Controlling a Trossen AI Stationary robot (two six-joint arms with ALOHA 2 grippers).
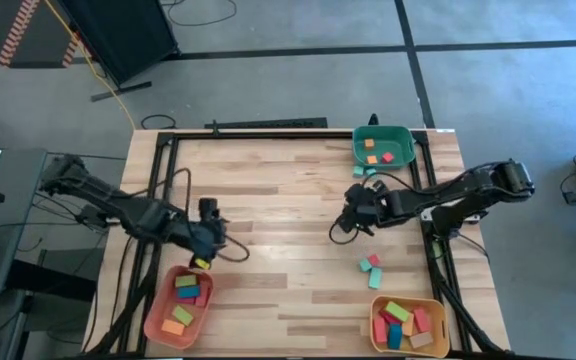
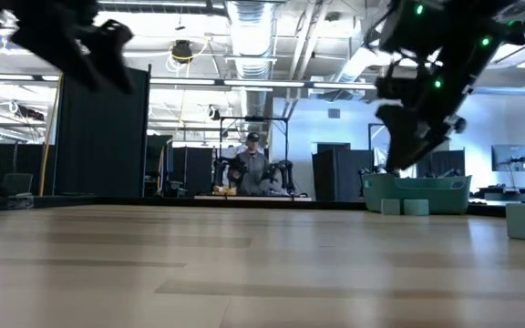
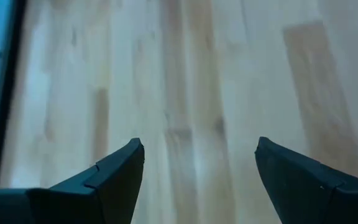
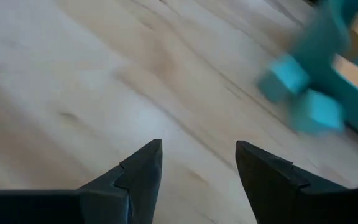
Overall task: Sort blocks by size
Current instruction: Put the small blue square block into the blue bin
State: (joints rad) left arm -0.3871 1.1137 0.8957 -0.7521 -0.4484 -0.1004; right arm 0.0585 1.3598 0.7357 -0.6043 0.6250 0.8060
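My left gripper (image 1: 211, 235) (image 3: 197, 162) is open and empty over bare wood, just beyond the far rim of the salmon tray (image 1: 158, 322), which holds several blocks (image 1: 186, 292). My right gripper (image 1: 352, 214) (image 4: 197, 158) is open and empty above the table's middle right. Two teal blocks (image 1: 365, 172) (image 4: 303, 96) lie on the table next to the green tray (image 1: 400, 133), which holds two orange blocks and a red block (image 1: 380, 157). A red-and-teal pair of blocks (image 1: 369, 264) and a teal block (image 1: 376, 281) lie nearer the front. The yellow tray (image 1: 376, 335) holds several blocks.
A black frame rail (image 1: 258, 127) runs along the table's far edge and down both sides. Bare wood lies between the two arms. In the low view a person (image 2: 252, 169) stands far off in the room behind the table.
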